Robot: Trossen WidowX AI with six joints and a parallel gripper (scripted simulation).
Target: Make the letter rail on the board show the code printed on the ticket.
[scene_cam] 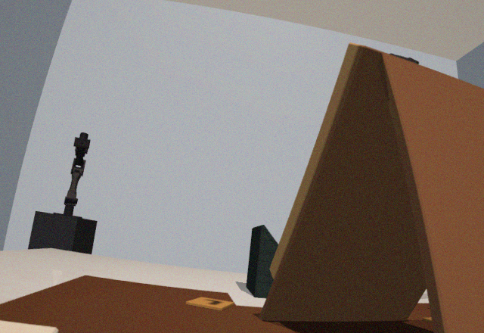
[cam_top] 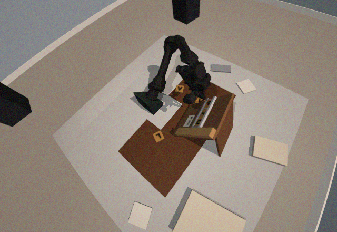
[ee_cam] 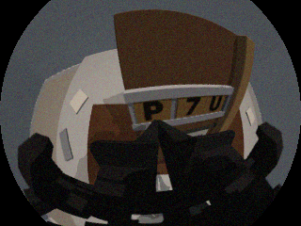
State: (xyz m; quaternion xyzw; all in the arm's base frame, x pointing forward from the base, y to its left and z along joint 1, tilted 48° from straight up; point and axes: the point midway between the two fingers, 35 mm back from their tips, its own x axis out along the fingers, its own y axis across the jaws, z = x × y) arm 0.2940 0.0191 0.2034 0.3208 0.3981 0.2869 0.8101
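My gripper [cam_top: 204, 97] [ee_cam: 157, 123] is shut and empty, its tips at the lower bar of the rail, just below the P tile [ee_cam: 153, 110]. The P tile sits near the rail's left end in the wrist view. A narrow gap parts it from the 7 tile [ee_cam: 192, 106], with the U tile [ee_cam: 215, 104] at the right, by the end wall. The rail [cam_top: 212, 103] [ee_cam: 179, 93] runs across the sloping board [cam_top: 223, 106] [scene_cam: 352, 204] [ee_cam: 174, 52]. The ticket [cam_top: 189, 120] is below it; its print is unreadable. A tile marked A [cam_top: 179, 88] lies behind the gripper.
Another loose tile [cam_top: 158, 136] [scene_cam: 211, 303] lies on the brown mat [cam_top: 163, 166]. One more tile [cam_top: 198, 100] shows partly beside the gripper. Pale slabs [cam_top: 269, 150] [cam_top: 140, 214] and a grey block [cam_top: 220, 68] lie around. The board's end wall [ee_cam: 242, 71] stands at the right.
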